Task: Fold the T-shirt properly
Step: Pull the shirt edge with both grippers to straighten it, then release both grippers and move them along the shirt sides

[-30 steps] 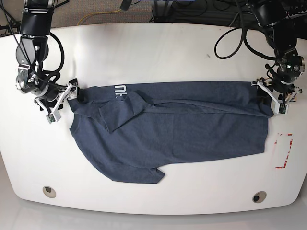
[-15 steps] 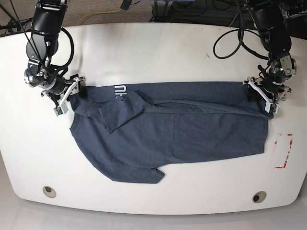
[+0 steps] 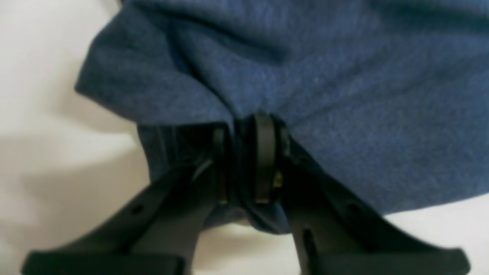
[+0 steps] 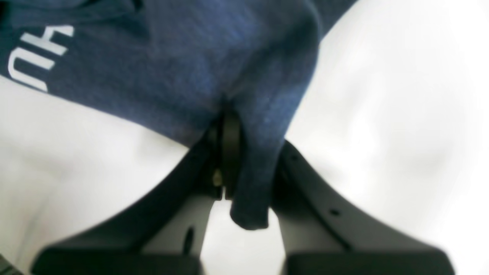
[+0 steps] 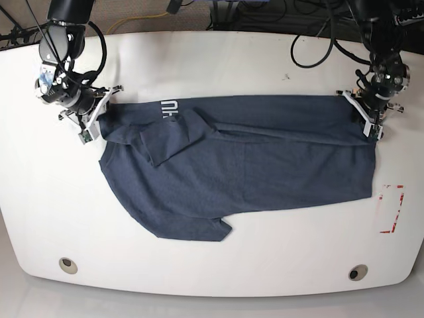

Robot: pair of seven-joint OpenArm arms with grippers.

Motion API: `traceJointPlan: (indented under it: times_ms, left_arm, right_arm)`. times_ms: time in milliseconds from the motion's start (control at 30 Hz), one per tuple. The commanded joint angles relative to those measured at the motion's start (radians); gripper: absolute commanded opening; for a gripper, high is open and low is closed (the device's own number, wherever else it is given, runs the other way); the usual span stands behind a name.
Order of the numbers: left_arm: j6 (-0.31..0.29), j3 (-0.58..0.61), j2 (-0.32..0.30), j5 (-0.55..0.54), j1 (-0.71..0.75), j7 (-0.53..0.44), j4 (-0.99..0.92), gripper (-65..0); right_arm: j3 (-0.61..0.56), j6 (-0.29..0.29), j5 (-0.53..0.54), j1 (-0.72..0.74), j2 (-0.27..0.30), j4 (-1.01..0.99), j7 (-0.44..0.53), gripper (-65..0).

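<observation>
T-shirt point(image 5: 252, 165) lies flat on the white table point(image 5: 212, 66), long axis running straight from one pincer to the other. Right gripper point(image 5: 99, 119) is clamped on the collar-end corner beside the white lettering point(image 5: 169, 108); left gripper point(image 5: 366, 118) is clamped on the hem-end corner. Both jaws are pinched tight on cloth in the wrist views. The body spreads from both pincers toward the near table edge, but the grippers are dragging the shirt the other way. Neither arm is nearer. Count: one shirt, two grippers.
</observation>
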Motion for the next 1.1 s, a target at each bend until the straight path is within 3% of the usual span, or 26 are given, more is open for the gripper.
traceJointPlan:
  times_ms: [0,233,300,400,533,600,733,900,1067]
  left_arm:
    - [0.006,-0.009,-0.016,-0.002,0.024,-0.002,0.082,-55.7]
    - [-0.066,-0.009,-0.014,0.001,0.156,-0.002,0.191,-55.6]
    - [-0.079,-0.009,-0.014,0.001,0.185,0.004,0.207,-55.3]
    - [-0.097,-0.009,-0.014,0.001,0.209,0.018,0.224,-50.3]
    - [-0.112,-0.012,-0.014,0.001,0.218,0.050,0.260,-36.7]
    - [-0.112,-0.015,-0.014,-0.002,0.229,0.066,0.289,-32.2]
    - [-0.114,-0.049,-0.008,-0.005,0.235,0.078,0.385,-29.7]
    - [-0.114,-0.041,0.004,-0.006,0.188,0.082,0.409,-29.7]
    - [-0.112,-0.003,0.043,0.003,0.126,0.082,0.405,-29.7]
  right_arm:
    - [0.068,-0.007,-0.006,-0.022,0.017,0.060,-0.014,-63.1]
    - [0.140,-0.007,-0.006,-0.157,0.003,0.149,-0.070,-62.6]
    - [0.152,-0.007,-0.006,-0.192,0.002,0.172,-0.070,-58.7]
    - [0.169,-0.007,-0.006,-0.232,0.000,0.195,-0.070,-43.1]
    - [0.215,-0.007,-0.006,-0.242,-0.031,0.266,-0.070,-16.6]
    - [0.241,-0.007,-0.006,-0.254,-0.043,0.300,-0.070,-11.4]
    - [0.246,-0.003,-0.002,-0.257,-0.049,0.364,-0.070,-10.6]
    - [0.244,0.030,0.087,-0.212,-0.049,0.363,-0.071,-10.6]
    - [0.166,0.036,0.162,-0.171,-0.044,0.367,-0.114,-12.2]
